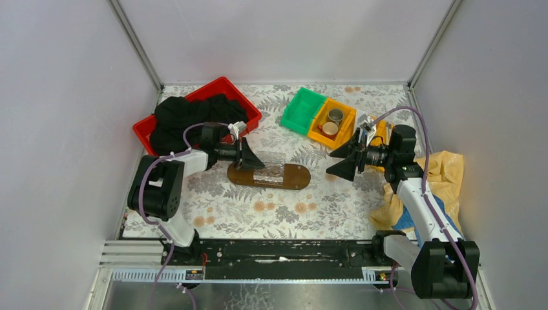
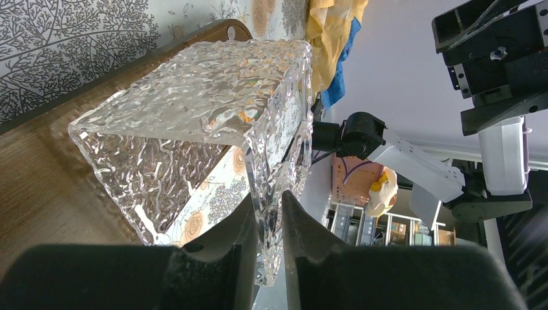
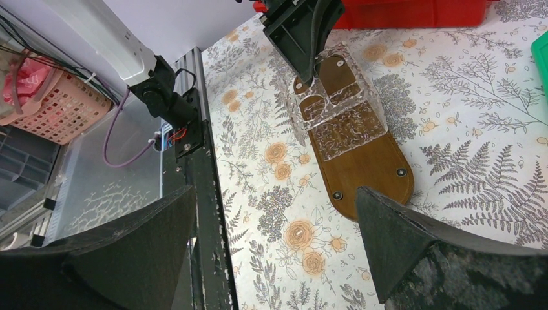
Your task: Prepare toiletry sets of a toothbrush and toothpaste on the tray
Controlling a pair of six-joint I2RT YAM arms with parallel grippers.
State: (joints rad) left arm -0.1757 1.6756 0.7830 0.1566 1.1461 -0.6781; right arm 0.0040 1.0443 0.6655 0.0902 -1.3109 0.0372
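**Q:** What are the tray's material and form, and where does it lie?

**A:** The tray (image 1: 298,176) is a dark brown wooden board, an elongated oval with rounded ends. It lies flat on the bench (image 1: 291,208), between the two arms. The right wrist view shows two small metal screw heads near one rounded end.

**Q:** What stands on the tray?

**A:** A clear plastic holder (image 3: 336,103) with a rippled, ice-like texture and box-shaped walls. It sits about midway along the tray's length.

**Q:** What is the state of each end effector?

**A:** The left end effector (image 2: 266,216) is clenched on one wall of the holder, its black fingers (image 2: 236,236) pressed to either face. The right end effector (image 3: 274,194) is spread wide and grasps nothing. It hangs apart from the tray on the side away from the crate.

**Q:** What are the surroundings?

**A:** The bench has a pale covering printed with grey ferns and orange flowers. Plain white walls with metal corner posts enclose it. Beyond the tray, the red crate holds black cloth (image 1: 187,119). A green bin (image 1: 301,111) adjoins an orange bin (image 1: 346,113) holding two metal cups (image 1: 335,116). Crumpled yellow cloth (image 1: 447,171) lies past the right arm.
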